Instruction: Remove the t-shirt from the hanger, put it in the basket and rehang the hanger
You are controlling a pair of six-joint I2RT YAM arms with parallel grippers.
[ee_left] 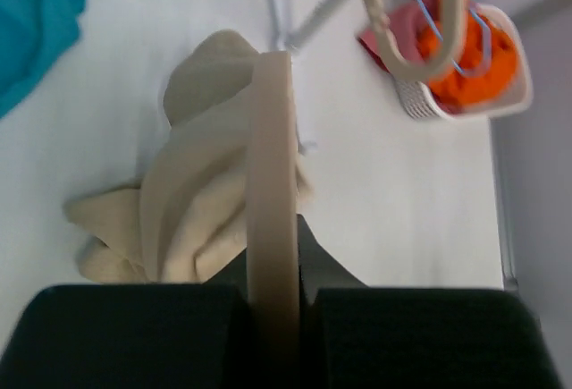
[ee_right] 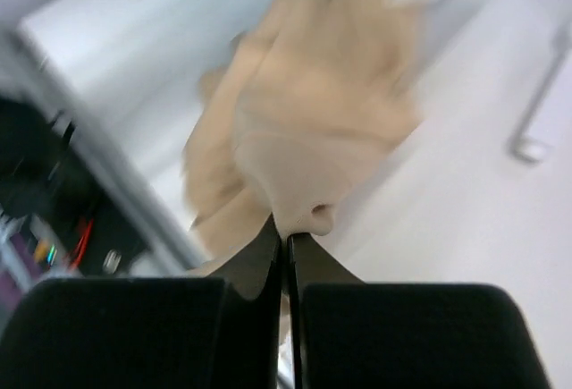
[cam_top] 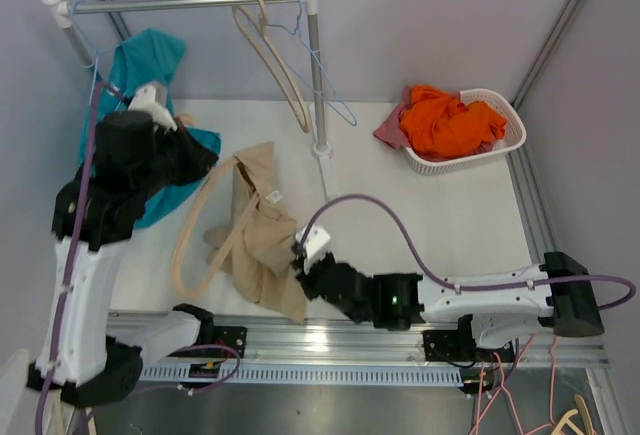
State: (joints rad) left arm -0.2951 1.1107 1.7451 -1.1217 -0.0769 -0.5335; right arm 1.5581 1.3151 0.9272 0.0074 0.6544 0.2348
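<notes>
The beige t-shirt [cam_top: 258,235] hangs in a crumpled bunch, with a fold of its near edge pinched between the closed jaws of the right gripper [ee_right: 286,244]. The pale hanger [ee_left: 271,183] is clamped edge-on in the jaws of the left gripper [ee_left: 273,292] and runs straight ahead of them across the shirt.

From above the near edge we see the whole worktop [cam_top: 470,205]. Left wrist faces the far-right corner, right wrist the far-left corner, both close; all share the shirt [cam_top: 262,240].

You're working in a robot lab cell, not a home: a white table [cam_top: 450,225] is boxed in by plain grey panel walls [cam_top: 430,25]. An aluminium rail [cam_top: 340,340] runs along its near edge, cables [cam_top: 385,207] trail across it, and a small clothes rack [cam_top: 190,1] and a white basket [cam_top: 470,159] of clothes stand at the far side.
</notes>
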